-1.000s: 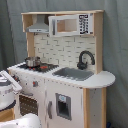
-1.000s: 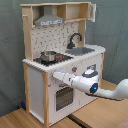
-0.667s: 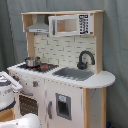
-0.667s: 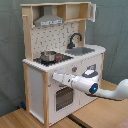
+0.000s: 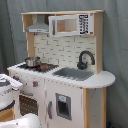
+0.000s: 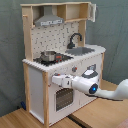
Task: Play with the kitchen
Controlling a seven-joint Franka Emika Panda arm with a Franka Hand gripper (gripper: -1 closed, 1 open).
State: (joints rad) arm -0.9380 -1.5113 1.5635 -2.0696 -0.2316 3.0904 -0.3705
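Note:
The toy kitchen (image 5: 70, 102) (image 6: 35, 80) of white panels and light wood stands upright in both exterior views. It has a black faucet (image 5: 85, 58) (image 6: 75, 38), a grey sink (image 5: 74, 74) (image 6: 81, 50), a stove (image 5: 42, 67) (image 6: 55, 59) with a small metal pot (image 5: 32, 62) (image 6: 48, 55), a hood (image 5: 39, 26) (image 6: 50, 20) and an upper cabinet (image 5: 70, 24) (image 6: 78, 11). My gripper (image 6: 54, 80) is at the kitchen's front panel, just above the oven door (image 6: 62, 98) (image 5: 27, 105). In the first exterior view my white arm (image 5: 7, 92) shows at the left edge.
The kitchen stands on a wooden floor or table (image 6: 20, 119) in front of a grey curtain (image 6: 112, 30). My arm (image 6: 107, 92) reaches in from the second exterior view's lower right, across the front of the lower cabinet.
My gripper has stayed in place at the kitchen's front panel, just above the oven door. The kitchen and the pot have not moved.

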